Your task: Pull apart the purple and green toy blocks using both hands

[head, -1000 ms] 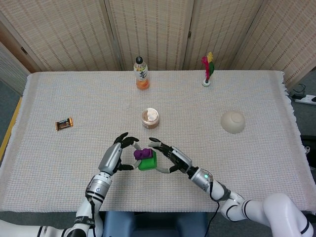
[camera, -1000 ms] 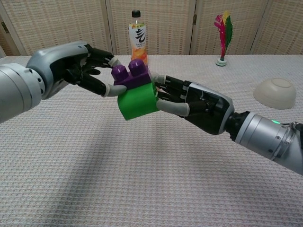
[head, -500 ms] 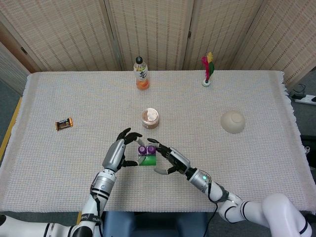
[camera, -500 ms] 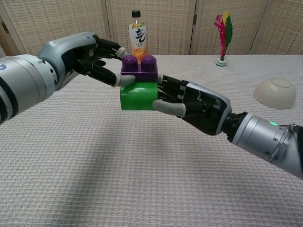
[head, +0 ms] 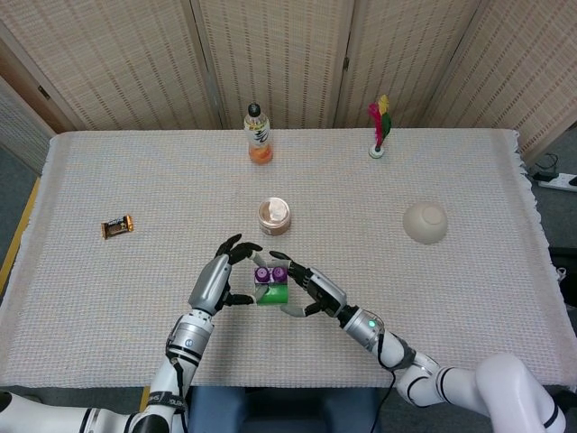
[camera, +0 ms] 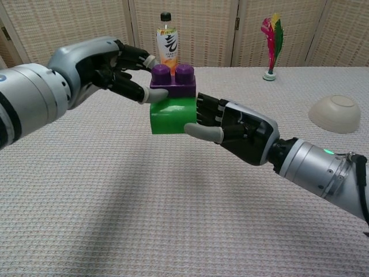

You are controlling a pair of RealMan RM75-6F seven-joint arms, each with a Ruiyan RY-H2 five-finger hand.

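The purple block (camera: 173,84) sits joined on top of the green block (camera: 171,115), both held upright in the air above the table; they also show as the purple block (head: 270,274) and green block (head: 271,292) from the head. My right hand (camera: 236,130) grips the green block from the right side. My left hand (camera: 106,69) pinches the purple block from the left with thumb and fingertips. In the head view my left hand (head: 218,275) and right hand (head: 311,289) flank the pair.
On the woven tablecloth (head: 135,298) stand an orange drink bottle (head: 258,133), a small round jar (head: 274,216), a white upturned bowl (head: 425,222), a feathered shuttlecock (head: 379,126) and a snack wrapper (head: 117,225) at the far left. Folding screens close off the back.
The joined blocks turned from tilted to upright and rose slightly. Both hands shifted with them and kept their hold on the two blocks.
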